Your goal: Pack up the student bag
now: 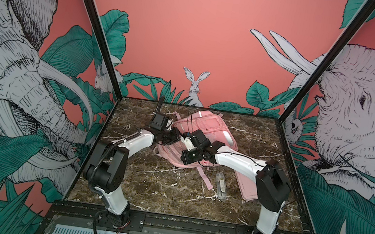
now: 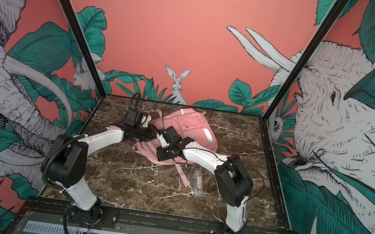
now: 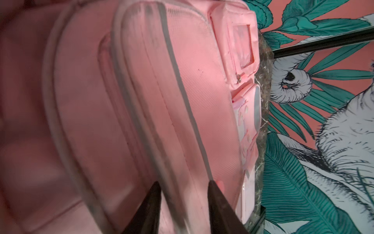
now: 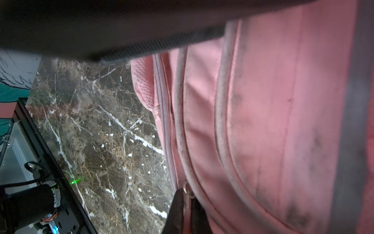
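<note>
My surface is a dark brown marble tabletop with white veins [image 1: 147, 186], boxed in by coral-pink walls with an elephant, rabbit and leaf mural [image 1: 192, 37]. The soft pink fabric student bag [image 1: 207, 125] [image 2: 190, 125] lies flat from the table's centre out toward 12 o'clock, under both arms.

A clear plastic tube case [image 1: 221, 185] [image 2: 198, 182] lies at the bag's 5 o'clock. A flat slim pink case [image 1: 247, 188] lies just beside the tube at 3 o'clock, half under my right arm. I only get it in a top view.

Left gripper [image 3: 184, 202]: fingers [image 3: 149, 206] spread, straddling a grey-edged ridge of the bag. Contact I can't tell.

Right gripper [image 4: 187, 204]: tips pressed together, pinching the small metal zip pull [image 4: 185, 191] at the bag's edge.

Only the wrist views show either pair of fingertips; in both top views the wrists hide them. Left wrist alone shows the bag's front pockets close up.
</note>
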Robot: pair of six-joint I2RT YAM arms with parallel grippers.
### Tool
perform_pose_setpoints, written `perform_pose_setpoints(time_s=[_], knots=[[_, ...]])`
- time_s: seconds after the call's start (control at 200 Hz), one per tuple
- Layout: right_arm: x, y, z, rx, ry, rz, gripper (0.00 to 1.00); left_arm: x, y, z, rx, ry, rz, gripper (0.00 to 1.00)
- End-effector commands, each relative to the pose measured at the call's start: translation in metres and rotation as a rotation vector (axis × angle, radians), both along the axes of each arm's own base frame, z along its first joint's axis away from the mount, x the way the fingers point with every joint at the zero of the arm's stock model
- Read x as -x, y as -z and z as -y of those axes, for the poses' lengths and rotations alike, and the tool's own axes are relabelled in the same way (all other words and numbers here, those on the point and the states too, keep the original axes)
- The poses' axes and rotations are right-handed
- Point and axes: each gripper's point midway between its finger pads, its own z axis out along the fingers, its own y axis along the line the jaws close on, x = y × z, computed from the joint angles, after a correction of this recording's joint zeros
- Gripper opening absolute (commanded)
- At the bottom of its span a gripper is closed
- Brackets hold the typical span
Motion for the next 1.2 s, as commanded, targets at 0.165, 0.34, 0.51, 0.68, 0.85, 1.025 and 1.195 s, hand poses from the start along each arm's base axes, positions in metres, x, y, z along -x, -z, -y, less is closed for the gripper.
perform_pose_setpoints(time_s=[0.165,0.34,0.51,0.68,0.85,1.025,1.195], knots=[[0.021,-0.015,0.029,-0.023,-0.023,0.041,0.0,-0.012,-0.012,-0.021,-0.164,0.054,0.045,0.52],[0.03,-0.006,0.052,0.02,-0.012,0.033,0.0,-0.022,0.004,-0.028,-0.238,0.053,0.029,0.47],[0.033,-0.002,0.061,0.038,-0.014,0.027,0.0,-0.033,0.016,-0.028,-0.288,0.082,0.026,0.47],[0.032,-0.002,0.061,0.039,-0.013,0.028,0.0,-0.041,0.019,-0.011,-0.226,0.123,0.034,0.38],[0.027,0.0,0.057,0.045,-0.018,0.024,0.0,-0.042,0.028,-0.004,-0.183,0.136,0.015,0.14],[0.022,-0.004,0.054,0.041,-0.02,0.032,0.0,-0.044,0.034,-0.017,-0.052,0.039,-0.028,0.0],[0.018,-0.004,0.053,0.049,-0.02,0.039,0.0,-0.038,0.029,-0.06,-0.008,-0.141,-0.023,0.0]])
